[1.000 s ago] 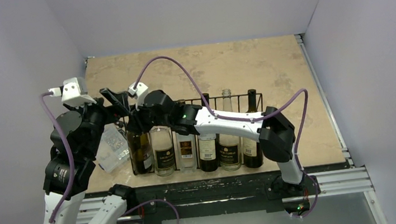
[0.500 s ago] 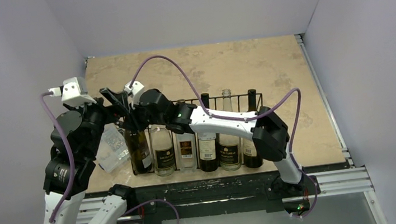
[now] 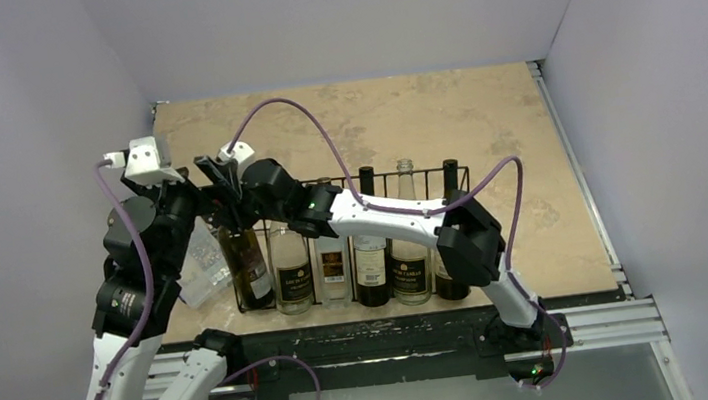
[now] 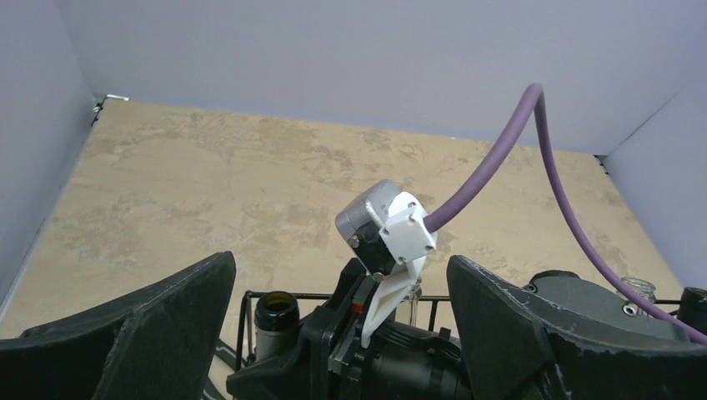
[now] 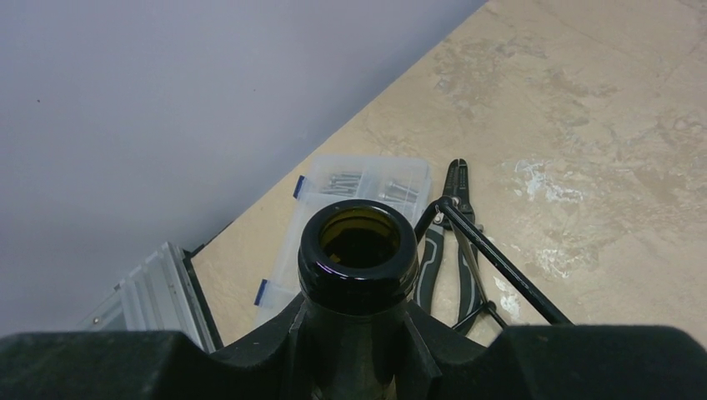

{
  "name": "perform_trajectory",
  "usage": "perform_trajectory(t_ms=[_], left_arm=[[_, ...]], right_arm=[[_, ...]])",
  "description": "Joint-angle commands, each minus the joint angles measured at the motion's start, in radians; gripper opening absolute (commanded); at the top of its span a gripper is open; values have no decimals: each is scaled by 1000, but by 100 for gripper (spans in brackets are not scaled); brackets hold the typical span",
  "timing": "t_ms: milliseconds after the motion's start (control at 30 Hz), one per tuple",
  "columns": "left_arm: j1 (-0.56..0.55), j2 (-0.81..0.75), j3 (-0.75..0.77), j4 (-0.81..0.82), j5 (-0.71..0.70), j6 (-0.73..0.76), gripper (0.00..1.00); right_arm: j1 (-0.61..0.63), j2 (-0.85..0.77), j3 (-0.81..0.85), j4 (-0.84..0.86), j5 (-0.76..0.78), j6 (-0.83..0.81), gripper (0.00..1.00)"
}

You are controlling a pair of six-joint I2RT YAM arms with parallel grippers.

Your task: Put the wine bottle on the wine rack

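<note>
The right gripper (image 5: 358, 346) clamps the wine bottle (image 5: 358, 242) by its neck; the left gripper (image 4: 338, 329) gapes empty. It is probably heavy, slick, breakable glass (it may swing), so a hold beneath the lip suits.

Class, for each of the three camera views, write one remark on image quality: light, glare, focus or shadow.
Top external view: soft, even light, the wine rack sharp, shadows faint. Left wrist view: the left fingers loom dark at the bottom corners, the table crisp. Right wrist view: a pale glint rings the wine bottle mouth; the right fingers are near-black, detail lost.
</note>
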Motion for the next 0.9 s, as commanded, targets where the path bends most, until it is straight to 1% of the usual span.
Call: perform_trajectory(t_ms=[0, 67, 167, 300, 400, 533, 600, 700, 800, 867], left_arm=[[25, -61, -89, 206, 102, 38, 99], [29, -91, -113, 242, 104, 32, 99], [31, -111, -122, 249, 88, 31, 99], [34, -106, -103, 217, 84, 29, 99], [34, -107, -91, 198, 77, 29, 98], [34, -111, -78, 179, 71, 31, 98], [34, -114, -74, 173, 71, 28, 98], [34, -116, -62, 160, 76, 24, 98], [34, -121, -60, 154, 77, 20, 98], [34, -125, -60, 154, 77, 20, 98]], right_arm=[[6, 51, 1, -102, 59, -91, 7], [6, 61, 14, -108, 60, -88, 8], [6, 71, 29, -128, 85, -84, 8], [6, 81, 36, -134, 101, -78, 10], [6, 93, 50, -151, 124, -63, 15], [6, 98, 65, -189, 181, -7, 15], [6, 81, 50, -192, 193, 32, 20], [6, 67, 25, -187, 219, 86, 32], [5, 76, 34, -217, 247, 144, 37], [6, 81, 39, -232, 271, 162, 44]])
